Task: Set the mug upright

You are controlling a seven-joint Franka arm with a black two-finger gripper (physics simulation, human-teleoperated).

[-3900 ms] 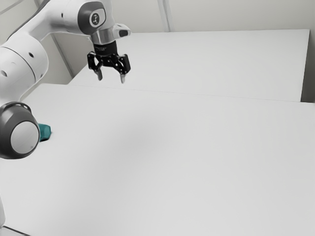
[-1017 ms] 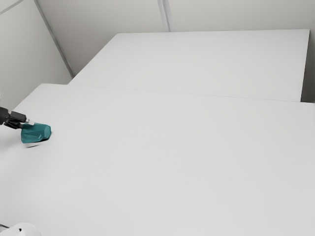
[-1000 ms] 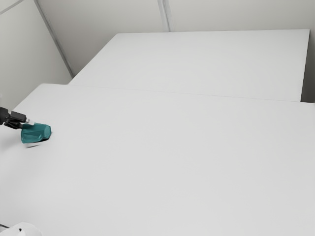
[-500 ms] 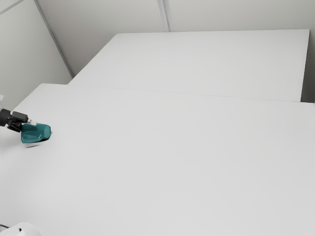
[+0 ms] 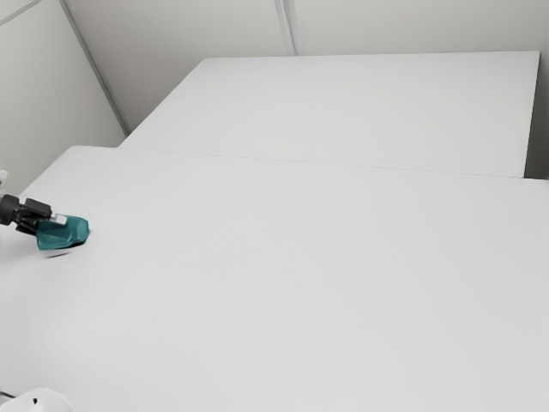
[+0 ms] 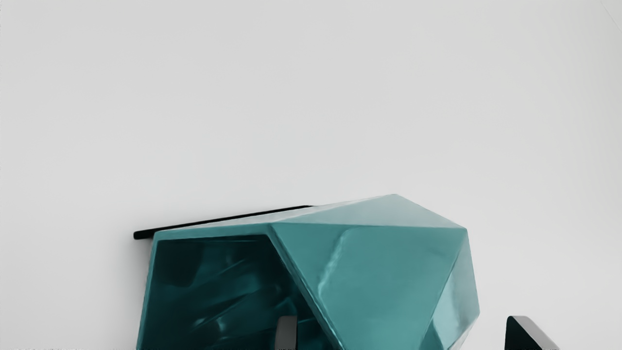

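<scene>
The gripper's [image 5: 53,221] fingers [image 6: 286,334] stand apart, one at the mouth of the mug [image 6: 388,277], the other past its outer side. The mug is teal and faceted, lying on its side on the table [image 5: 300,283]. Since half a second ago the gripper has edged farther over it; the mug hasn't moved. The wrist view looks into its dark hollow; the exterior view places it near that view's left edge.

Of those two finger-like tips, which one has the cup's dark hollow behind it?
The narrower-looking grey fingertip in the wrist view: the hollow of the teal mug lies behind it. The other fingertip, part dark, part pale, shows against the table.
</scene>
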